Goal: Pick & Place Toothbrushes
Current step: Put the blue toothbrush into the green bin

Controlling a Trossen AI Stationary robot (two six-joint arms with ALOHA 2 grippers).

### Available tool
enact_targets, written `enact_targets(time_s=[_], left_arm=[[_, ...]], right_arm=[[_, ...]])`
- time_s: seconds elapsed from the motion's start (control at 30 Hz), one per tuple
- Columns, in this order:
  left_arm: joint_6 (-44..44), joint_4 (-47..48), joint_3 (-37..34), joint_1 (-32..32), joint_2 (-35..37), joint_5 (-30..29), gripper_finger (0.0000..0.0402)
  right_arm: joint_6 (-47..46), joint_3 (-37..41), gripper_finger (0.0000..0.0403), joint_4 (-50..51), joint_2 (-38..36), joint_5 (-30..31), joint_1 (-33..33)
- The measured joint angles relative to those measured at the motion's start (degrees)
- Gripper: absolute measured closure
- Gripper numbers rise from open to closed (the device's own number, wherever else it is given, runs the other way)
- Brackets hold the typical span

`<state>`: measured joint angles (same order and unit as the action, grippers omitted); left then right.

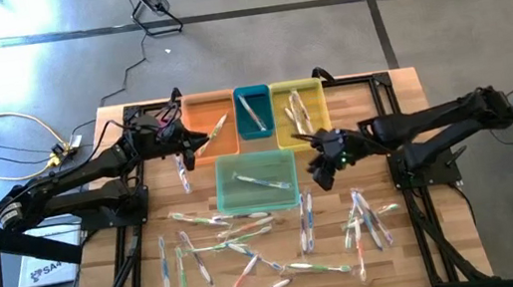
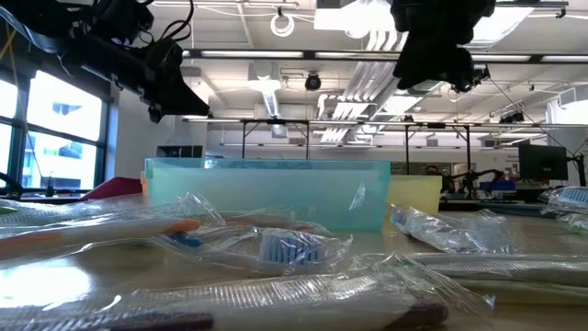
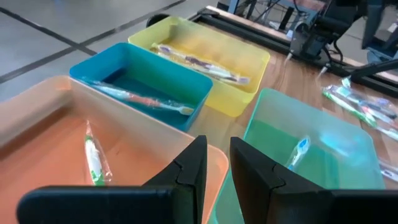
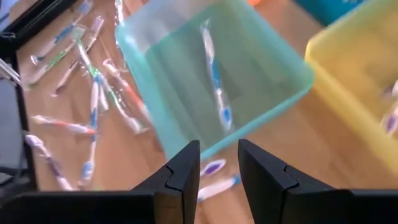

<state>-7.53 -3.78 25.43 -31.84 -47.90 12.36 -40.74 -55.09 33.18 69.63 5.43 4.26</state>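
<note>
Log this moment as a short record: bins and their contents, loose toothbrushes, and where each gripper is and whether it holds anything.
orange bin: one toothbrush
blue bin: one toothbrush
yellow bin: several toothbrushes
green bin: one blue-accented toothbrush
loose toothbrushes: many, wrapped, scattered over the table's near half
left gripper: above the orange bin's near edge, open with a narrow gap, empty
right gripper: over the table between the green and yellow bins, open with a narrow gap, empty
</note>
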Motion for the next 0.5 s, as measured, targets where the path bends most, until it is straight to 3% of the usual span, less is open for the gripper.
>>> enact_targets(time_s=[0.23, 0.5], left_arm=[[0.00, 1.39, -0.02, 0.00, -0.02, 0.02, 0.0332], [0.00, 1.37, -0.02, -0.02, -0.02, 0.02, 0.0332]], right_arm=[[-9.76, 0.00, 0.0300, 0.95, 0.00, -4.19, 4.55], [-19.31, 0.02, 0.0300, 1.03, 0.00, -3.95, 10.20]])
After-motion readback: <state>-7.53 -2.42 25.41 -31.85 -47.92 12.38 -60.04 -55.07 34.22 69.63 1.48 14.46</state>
